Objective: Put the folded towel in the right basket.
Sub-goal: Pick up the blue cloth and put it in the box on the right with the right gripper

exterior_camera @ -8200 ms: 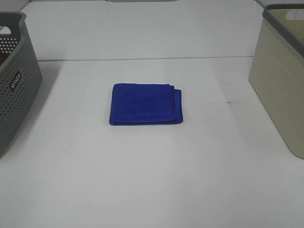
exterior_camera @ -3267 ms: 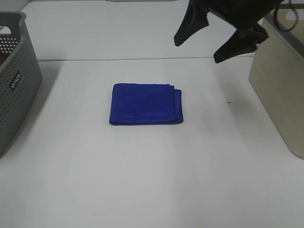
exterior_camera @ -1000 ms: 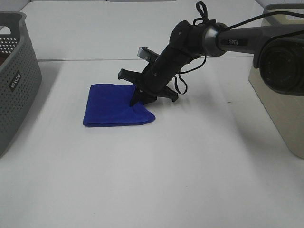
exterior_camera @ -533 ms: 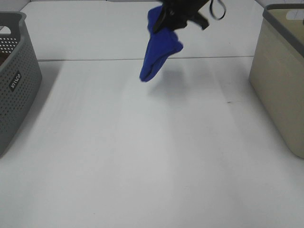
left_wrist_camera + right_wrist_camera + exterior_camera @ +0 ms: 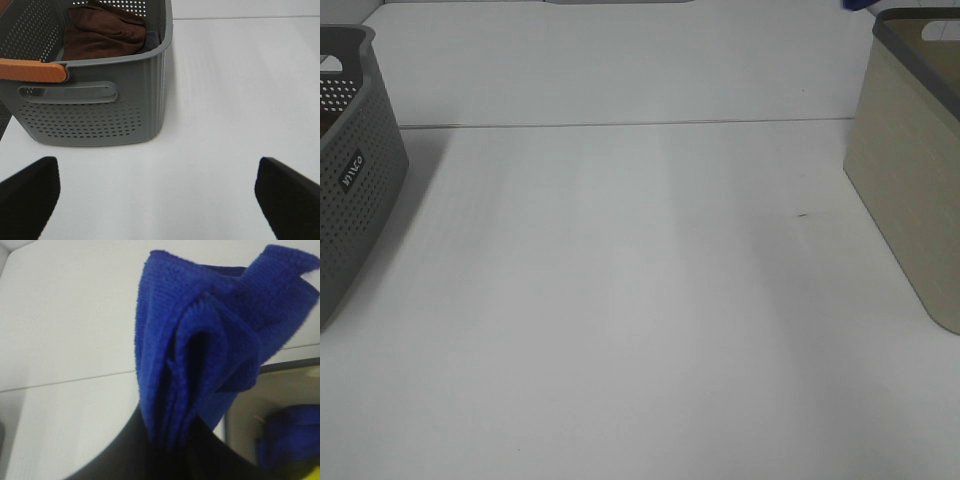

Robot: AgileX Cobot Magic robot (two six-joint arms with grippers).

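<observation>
The folded blue towel [image 5: 200, 340] hangs bunched in my right gripper [image 5: 172, 442], which is shut on its lower part. In the right wrist view the beige right basket's rim [image 5: 280, 367] lies just beyond the towel. In the high view only a blue sliver of the towel [image 5: 861, 4] shows at the top edge, beside the right basket [image 5: 910, 170]; the right gripper itself is out of that view. My left gripper [image 5: 160, 195] is open and empty over the table next to the grey left basket [image 5: 100, 100].
The grey perforated basket [image 5: 350, 180] stands at the left edge and holds a brown towel [image 5: 105, 32]. Another blue cloth [image 5: 292, 435] lies inside the right basket. A seam crosses the white table [image 5: 620, 300] at the back.
The right gripper has carried the towel up and to the right, out of the high view's top edge toward the right basket. The table spot where the towel lay is bare.
</observation>
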